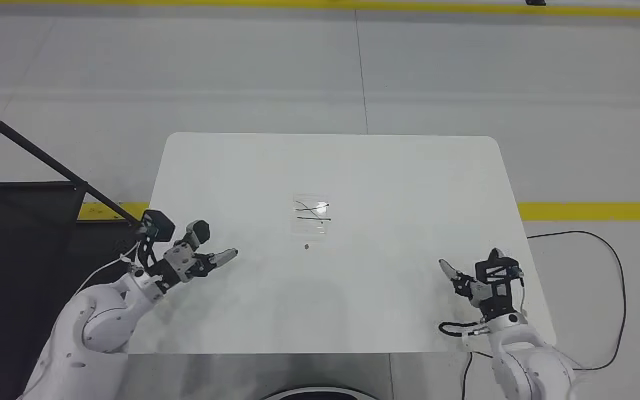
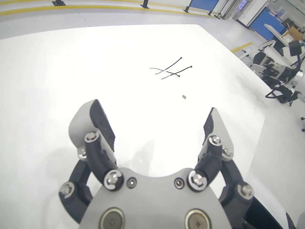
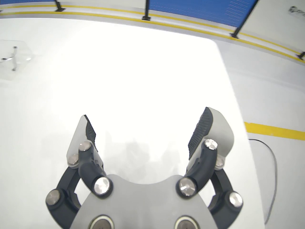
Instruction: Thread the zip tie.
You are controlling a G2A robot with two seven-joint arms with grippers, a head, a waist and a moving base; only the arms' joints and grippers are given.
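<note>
Several thin black zip ties [image 1: 314,212] lie crossed on a small clear sheet [image 1: 300,224] near the middle of the white table [image 1: 400,180]. From the left wrist the zip ties [image 2: 172,69] appear well ahead of my left gripper [image 2: 156,117], which is open and holds nothing. That left gripper [image 1: 212,243] hovers over the table's near left part. My right gripper [image 1: 469,260] stands open and bare by the near right corner. Seen from the right wrist, the zip ties [image 3: 13,58] lie far off from the right gripper [image 3: 146,126].
A tiny dark speck [image 1: 305,244] lies on the table just nearer than the sheet, also seen as the speck [image 2: 184,97]. A black cable [image 1: 590,290] runs on the floor beyond the right table edge. A black frame [image 1: 60,170] stands off the left edge.
</note>
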